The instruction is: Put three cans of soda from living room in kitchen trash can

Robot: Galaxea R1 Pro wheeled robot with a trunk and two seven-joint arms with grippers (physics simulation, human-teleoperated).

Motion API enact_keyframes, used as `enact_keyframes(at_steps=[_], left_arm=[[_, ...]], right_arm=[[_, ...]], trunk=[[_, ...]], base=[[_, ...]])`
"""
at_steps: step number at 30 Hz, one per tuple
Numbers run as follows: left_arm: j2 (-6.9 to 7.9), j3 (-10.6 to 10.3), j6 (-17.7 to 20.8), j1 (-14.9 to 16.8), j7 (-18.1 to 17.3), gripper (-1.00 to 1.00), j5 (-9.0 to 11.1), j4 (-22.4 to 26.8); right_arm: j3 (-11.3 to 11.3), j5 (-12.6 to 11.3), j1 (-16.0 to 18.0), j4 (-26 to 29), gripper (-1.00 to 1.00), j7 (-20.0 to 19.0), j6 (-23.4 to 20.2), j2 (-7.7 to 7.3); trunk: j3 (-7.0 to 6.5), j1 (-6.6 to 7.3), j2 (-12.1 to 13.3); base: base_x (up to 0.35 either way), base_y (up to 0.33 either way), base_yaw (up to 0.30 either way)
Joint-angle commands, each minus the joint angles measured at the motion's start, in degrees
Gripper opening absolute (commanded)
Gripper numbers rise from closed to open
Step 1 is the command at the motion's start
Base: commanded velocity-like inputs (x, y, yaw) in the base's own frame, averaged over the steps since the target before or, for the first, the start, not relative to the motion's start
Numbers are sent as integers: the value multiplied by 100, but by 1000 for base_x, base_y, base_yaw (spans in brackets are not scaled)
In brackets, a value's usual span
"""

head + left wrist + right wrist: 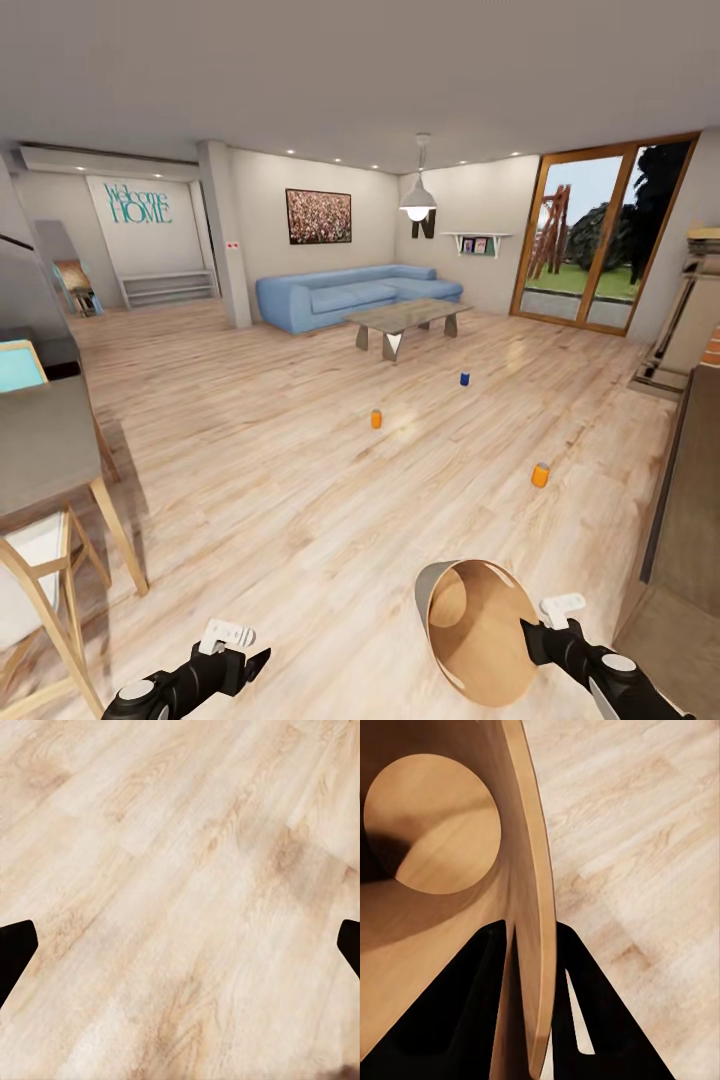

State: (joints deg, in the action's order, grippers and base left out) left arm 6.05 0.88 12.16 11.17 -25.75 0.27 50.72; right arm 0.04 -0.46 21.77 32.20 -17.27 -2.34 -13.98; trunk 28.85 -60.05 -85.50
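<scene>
The right claw (540, 632) is clamped on the rim of the grey tapered trash can with coppery inside (480, 630), carried tilted; the left claw (243, 655) hangs apart, empty. Beyond the bin, two orange soda cans (540, 475) (376, 419) and a dark blue one (464, 379) stand on the wood floor (260, 470). Best to roll close to the nearest orange can and keep the bin steady.

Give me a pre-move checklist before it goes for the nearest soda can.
1. Right gripper pinching the trash can wall: ok.
2. Trash can empty inside: ok.
3. Left gripper open and free: ok.
4. Three cans upright on the floor, orange can nearest, second orange can, blue can: ok.
5. Trash can upright: not ok, tilted.
6. Grip firmness: cannot tell.
</scene>
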Motion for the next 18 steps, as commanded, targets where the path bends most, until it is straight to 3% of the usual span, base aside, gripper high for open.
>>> enact_keyframes(at_steps=[1, 18], left_arm=[[1, 0, 0, 0, 0, 100, 0, -1], [-5, 0, 5, -1, 0, 100, -2, -1]], right_arm=[[-13, -42, 3, 18, -100, -31, -3, 1], [-13, -50, -234, 390, -100, -31, -3, 14]], trunk=[[-19, 23, 41], [-324, 396, 723]], base=[[0, 0, 0], [0, 0, 0]])
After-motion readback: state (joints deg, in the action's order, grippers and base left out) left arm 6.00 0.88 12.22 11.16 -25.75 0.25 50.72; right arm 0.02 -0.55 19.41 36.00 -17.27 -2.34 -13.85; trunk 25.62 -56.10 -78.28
